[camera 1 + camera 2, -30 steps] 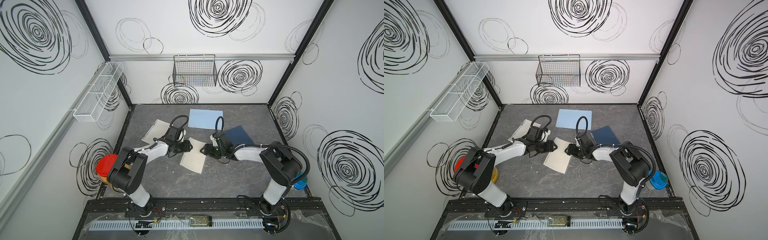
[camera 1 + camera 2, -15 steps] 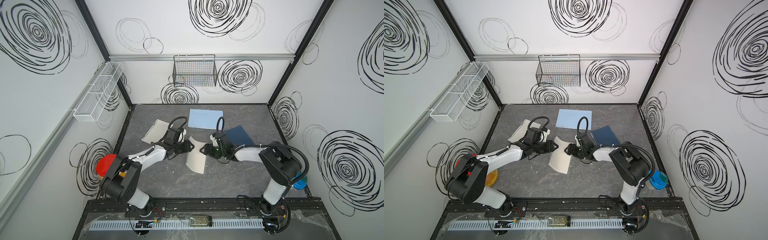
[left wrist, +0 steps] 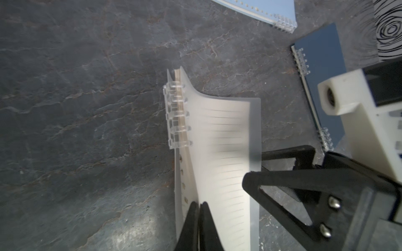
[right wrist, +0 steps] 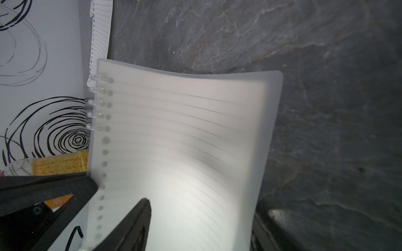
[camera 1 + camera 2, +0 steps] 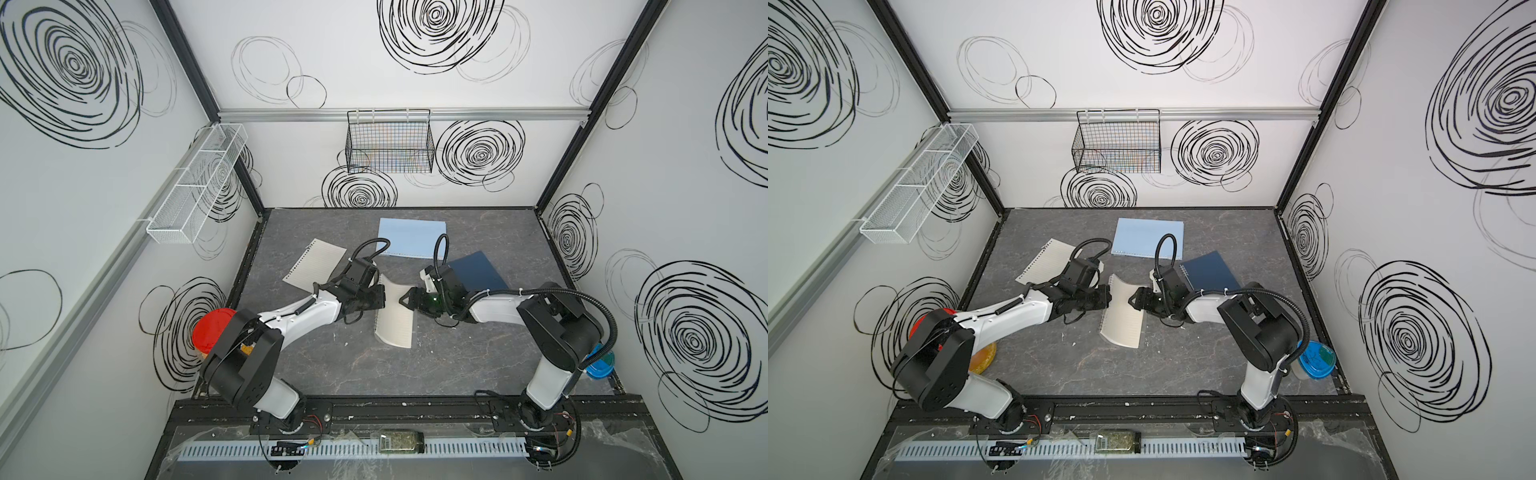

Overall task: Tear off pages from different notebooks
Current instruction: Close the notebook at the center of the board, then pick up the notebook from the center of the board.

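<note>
left wrist view is showing you the left fingers [image 3: 193,219] pressing together on the raised top sheets of the clear notebook [image 3: 219,152], gripping just beside the row of punched holes, away from the cluster of clear rings. the frosted cover and the lined page under it are curling up off the rest of the pad. the right fingers [image 3: 280,180] are standing apart at the opposite, free edge of those sheets; you cannot tell whether they are touching the cover.

in both top views the clear notebook [image 5: 395,324] [image 5: 1121,324] is lying near the middle of the bench [image 5: 332,370], between the two arms, with its far end bowing upward. a loose page [image 5: 316,266] is lying flat beyond the left arm, its ragged holed edge facing the left wall. the blue notebook [image 5: 411,237] is resting closed near the back wall. the navy notebook [image 5: 478,270] is sitting just behind the right wrist, which is partly hiding it.
</note>
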`<state>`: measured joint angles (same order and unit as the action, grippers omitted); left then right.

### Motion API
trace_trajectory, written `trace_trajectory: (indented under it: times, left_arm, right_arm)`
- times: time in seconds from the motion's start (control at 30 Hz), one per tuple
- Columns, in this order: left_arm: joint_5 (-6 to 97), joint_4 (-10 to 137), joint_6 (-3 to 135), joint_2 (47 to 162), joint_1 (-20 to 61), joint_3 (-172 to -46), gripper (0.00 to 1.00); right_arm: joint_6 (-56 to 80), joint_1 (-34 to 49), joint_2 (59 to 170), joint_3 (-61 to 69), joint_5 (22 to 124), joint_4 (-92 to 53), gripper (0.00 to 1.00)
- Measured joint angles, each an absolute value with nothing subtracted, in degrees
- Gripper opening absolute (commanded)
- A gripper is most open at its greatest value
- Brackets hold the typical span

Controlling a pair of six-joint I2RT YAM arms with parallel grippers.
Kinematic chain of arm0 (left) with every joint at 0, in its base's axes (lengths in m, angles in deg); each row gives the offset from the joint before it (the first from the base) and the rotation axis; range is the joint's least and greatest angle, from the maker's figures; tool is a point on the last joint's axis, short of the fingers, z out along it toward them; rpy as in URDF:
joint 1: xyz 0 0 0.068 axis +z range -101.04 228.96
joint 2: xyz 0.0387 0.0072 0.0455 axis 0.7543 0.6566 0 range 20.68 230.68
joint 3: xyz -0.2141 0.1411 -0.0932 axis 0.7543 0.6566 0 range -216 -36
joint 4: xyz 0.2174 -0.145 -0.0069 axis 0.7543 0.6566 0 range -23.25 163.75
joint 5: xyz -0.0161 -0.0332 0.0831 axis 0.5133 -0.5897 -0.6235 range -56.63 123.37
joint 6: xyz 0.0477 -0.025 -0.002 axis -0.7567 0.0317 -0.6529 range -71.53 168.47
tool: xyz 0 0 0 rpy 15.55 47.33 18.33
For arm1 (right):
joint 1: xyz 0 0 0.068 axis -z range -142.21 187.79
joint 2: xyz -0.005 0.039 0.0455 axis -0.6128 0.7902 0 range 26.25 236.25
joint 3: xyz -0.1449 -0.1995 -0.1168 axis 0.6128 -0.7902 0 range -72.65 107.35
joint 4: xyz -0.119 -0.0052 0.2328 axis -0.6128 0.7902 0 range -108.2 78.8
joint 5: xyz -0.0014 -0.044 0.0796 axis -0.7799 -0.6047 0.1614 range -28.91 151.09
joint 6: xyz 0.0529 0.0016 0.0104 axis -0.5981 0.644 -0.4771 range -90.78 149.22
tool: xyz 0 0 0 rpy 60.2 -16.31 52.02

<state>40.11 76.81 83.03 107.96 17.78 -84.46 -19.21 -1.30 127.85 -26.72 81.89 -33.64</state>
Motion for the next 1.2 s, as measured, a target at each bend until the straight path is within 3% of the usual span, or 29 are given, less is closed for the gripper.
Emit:
trace_trajectory:
  times: [0.23,1.2]
  left_arm:
    - [37.9,77.6,82.3,109.6,17.9,-84.5,0.00]
    - [48.7,76.0,81.6,103.2,23.6,-82.5,0.00]
  right_arm:
    - [-19.3,-1.1,127.2,-27.7,82.5,-34.2,0.70]
    - [-20.7,-0.2,125.2,-32.2,86.7,-39.2,0.76]
